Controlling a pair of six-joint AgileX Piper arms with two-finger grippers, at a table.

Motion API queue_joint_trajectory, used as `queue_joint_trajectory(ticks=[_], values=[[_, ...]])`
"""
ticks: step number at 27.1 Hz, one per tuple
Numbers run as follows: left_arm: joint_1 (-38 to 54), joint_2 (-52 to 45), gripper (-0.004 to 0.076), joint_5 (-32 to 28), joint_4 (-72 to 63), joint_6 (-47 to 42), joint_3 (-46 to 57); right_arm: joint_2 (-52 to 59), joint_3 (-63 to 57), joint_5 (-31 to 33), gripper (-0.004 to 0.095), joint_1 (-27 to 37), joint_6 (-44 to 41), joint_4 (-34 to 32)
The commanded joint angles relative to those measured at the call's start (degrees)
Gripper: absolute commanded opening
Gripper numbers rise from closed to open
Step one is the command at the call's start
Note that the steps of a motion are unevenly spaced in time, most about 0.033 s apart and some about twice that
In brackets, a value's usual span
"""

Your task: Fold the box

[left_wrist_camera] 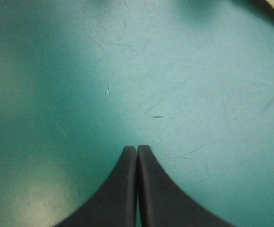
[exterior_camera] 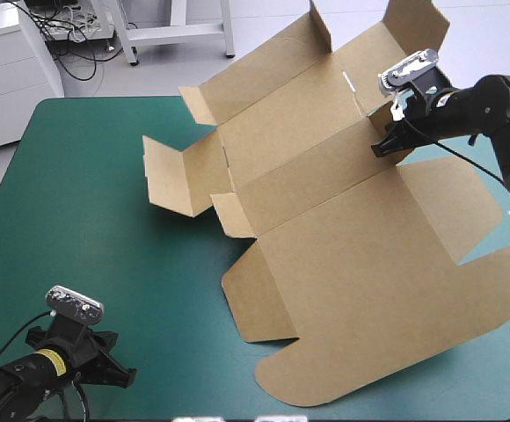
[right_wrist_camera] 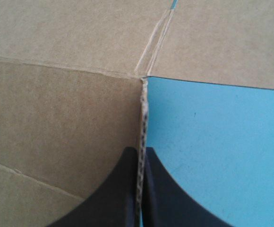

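At the bench's (exterior_camera: 88, 229) near left corner, the left hand (exterior_camera: 119, 378) sits low over bare teal-green cover, its black fingers pressed together on nothing and well apart from the box (exterior_camera: 343, 246). It seems parked there, out of the way, until a second grip is needed. The box, a cut sheet of brown board, spreads from the bench's middle to its right edge. Its near part, ending in a rounded lid (exterior_camera: 387, 352), lies flat on the cover. The far part tilts up off the bench, with a side flap (exterior_camera: 169, 178) hanging at its left end. At the right, the right hand (exterior_camera: 382, 148) is clamped on the box's edge. In its wrist view the board runs edge-on between the fingers, just short of a crease. This grip appears to be what holds the far panels raised, probably to bend a wall up along that crease. The fold looks barely begun, with no walls tucked yet.
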State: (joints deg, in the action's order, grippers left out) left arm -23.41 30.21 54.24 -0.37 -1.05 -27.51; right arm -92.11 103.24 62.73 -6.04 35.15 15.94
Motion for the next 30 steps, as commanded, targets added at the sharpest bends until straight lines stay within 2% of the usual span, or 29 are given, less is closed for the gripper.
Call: queue_joint_trajectory(ticks=[1, 3, 8, 14, 17, 23, 27, 30], values=[[-0.2, 0.4, -0.0032, -2.4, -0.4, -0.4, -1.6, -1.0, 6.5, -1.7, -0.0024, 0.3, 8.2, 5.0], [-0.2, 0.4, -0.0032, -2.2, -0.6, -0.4, -1.6, -3.4, 8.8, -0.7, -0.0024, 0.3, 12.2, 7.6], [-0.2, 0.4, -0.0032, -2.7, -0.1, -0.4, -1.7, -8.1, 11.2, 0.4, -0.0024, 0.1, 14.5, 10.3], [-0.2, 0.4, -0.0032, -2.4, -0.3, -0.4, -3.7, -12.5, 11.4, 2.5, -0.0024, -0.6, 23.8, 13.2], [-0.2, 0.4, -0.0032, -1.1, -0.3, -0.4, -8.6, -13.6, 11.3, 3.5, -0.0024, -0.6, 24.4, 15.4], [-0.2, 0.4, -0.0032, 2.5, -0.3, 1.7, -19.4, -14.0, 11.4, 6.7, -0.0024, -0.7, 31.8, 21.0], [-0.2, 0.4, -0.0032, 5.1, -0.1, 1.7, -25.4, -14.1, 11.4, 7.8, -0.0023, -4.0, 36.9, 18.7], [-0.2, 0.4, -0.0032, 5.0, 3.1, 1.7, -27.0, -14.1, 11.4, 3.6, -0.0024, -9.1, 43.4, 15.9]])
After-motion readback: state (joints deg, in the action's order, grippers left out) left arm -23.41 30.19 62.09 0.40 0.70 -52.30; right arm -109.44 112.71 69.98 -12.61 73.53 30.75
